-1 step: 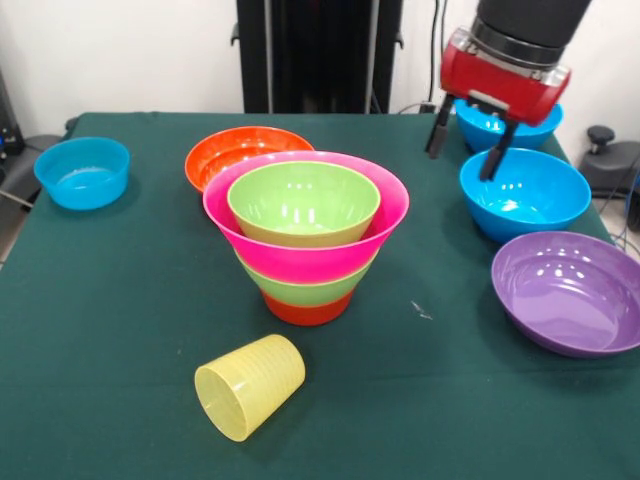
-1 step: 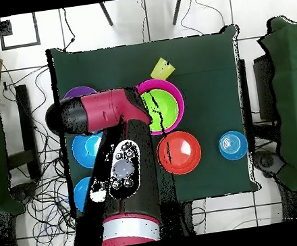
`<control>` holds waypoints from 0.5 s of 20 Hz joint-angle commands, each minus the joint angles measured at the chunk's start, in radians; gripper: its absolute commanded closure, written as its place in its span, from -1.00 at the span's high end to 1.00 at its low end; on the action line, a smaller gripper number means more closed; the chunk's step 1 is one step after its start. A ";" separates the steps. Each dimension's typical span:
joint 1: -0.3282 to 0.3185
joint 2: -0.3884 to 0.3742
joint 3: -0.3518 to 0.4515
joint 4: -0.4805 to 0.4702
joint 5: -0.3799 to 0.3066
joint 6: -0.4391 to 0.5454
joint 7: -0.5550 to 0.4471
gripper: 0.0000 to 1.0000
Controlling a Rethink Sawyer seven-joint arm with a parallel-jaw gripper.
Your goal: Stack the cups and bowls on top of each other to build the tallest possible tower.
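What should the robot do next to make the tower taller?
Probably lower the open gripper onto the rim of the blue bowl just below it. It holds nothing, and that bowl stands upright and apart from the tower.

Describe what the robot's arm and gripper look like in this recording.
The arm is glossy red and black with thick rounded segments; the overhead view shows a white panel with round grey buttons on one link. In the front view a black cylindrical wrist ends in a boxy red gripper body with a silver band above it and two slim black fingers. No markings are readable.
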 commanded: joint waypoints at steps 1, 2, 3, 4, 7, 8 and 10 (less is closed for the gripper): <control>0.005 0.053 0.073 0.105 0.086 0.089 0.201 1.00; 0.005 0.050 0.071 0.111 0.098 0.095 0.199 1.00; 0.008 0.051 0.069 0.110 0.108 0.103 0.198 1.00; 0.012 0.051 0.062 0.109 0.113 0.114 0.193 1.00; 0.026 0.064 0.042 0.102 0.138 0.134 0.209 1.00; 0.031 0.071 0.035 0.103 0.147 0.132 0.222 1.00; 0.034 0.083 0.028 0.107 0.169 0.125 0.236 1.00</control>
